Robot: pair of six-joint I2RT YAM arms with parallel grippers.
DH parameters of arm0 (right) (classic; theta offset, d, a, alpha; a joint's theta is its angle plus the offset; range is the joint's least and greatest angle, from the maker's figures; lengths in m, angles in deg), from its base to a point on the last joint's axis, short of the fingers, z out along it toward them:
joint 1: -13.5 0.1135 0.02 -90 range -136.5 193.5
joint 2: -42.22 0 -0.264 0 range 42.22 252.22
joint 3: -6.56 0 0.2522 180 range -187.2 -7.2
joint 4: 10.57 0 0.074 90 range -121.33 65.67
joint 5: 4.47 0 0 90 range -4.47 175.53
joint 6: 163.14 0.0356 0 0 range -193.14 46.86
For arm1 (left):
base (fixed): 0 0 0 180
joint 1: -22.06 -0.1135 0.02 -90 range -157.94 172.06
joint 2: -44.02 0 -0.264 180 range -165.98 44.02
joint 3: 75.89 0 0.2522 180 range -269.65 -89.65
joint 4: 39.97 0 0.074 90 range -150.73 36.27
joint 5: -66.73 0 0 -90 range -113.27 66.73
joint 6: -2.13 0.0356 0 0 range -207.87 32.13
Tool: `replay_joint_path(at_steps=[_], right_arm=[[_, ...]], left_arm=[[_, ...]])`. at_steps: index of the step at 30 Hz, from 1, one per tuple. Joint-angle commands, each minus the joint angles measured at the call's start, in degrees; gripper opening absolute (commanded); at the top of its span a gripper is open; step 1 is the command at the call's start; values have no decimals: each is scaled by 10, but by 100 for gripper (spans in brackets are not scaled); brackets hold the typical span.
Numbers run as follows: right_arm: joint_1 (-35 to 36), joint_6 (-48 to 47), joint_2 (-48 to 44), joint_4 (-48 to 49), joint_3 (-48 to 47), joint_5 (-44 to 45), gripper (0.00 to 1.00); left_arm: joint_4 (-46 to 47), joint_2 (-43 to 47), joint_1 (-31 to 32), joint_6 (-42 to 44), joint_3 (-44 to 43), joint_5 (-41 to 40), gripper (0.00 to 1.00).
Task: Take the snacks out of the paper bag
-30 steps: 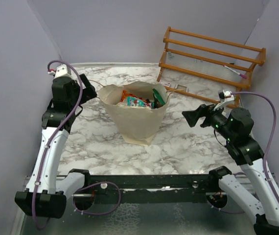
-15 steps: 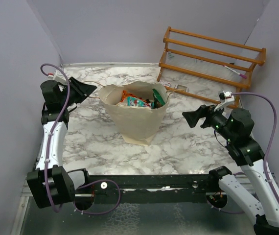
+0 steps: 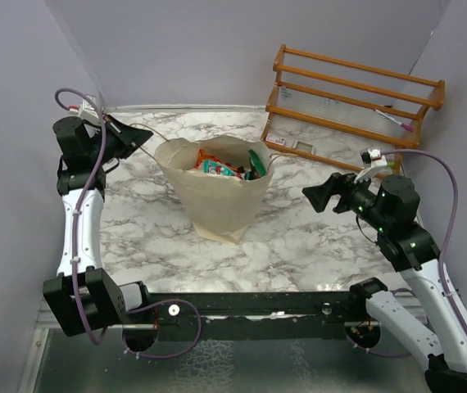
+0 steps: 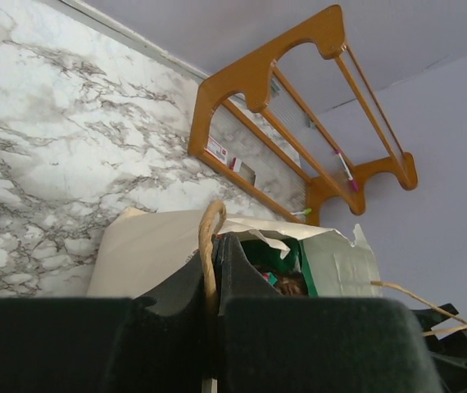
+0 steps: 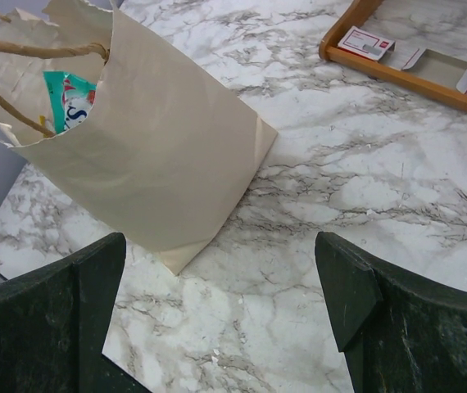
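Snacks (image 3: 221,166) all sit inside the paper bag (image 3: 217,205) mid-table (none taken out yet). The left gripper (image 4: 214,280) is clamped on a cord handle (image 4: 207,233), and the right gripper (image 5: 217,274) hangs wide apart, empty.

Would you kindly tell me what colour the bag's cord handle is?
The handle is tan brown, clearest in the left wrist view.

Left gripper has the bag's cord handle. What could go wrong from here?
The thin brown cord handle pinched in the left gripper pulls on the ragged rim of the cream paper bag; more pull might tear it. The bag looks tilted and could tip, spilling the foil snack packets. The open right gripper is apart from it, giving no support.
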Motion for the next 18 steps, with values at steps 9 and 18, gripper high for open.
replay_joint_path(at_steps=[9, 18], right_arm=[[-4, -3, -5, -20, -33, -19, 99], [-4, 2, -13, -22, -29, -23, 99]], left_arm=[[52, 84, -15, -44, 42, 74, 21], [92, 106, -16, -78, 59, 112, 55]])
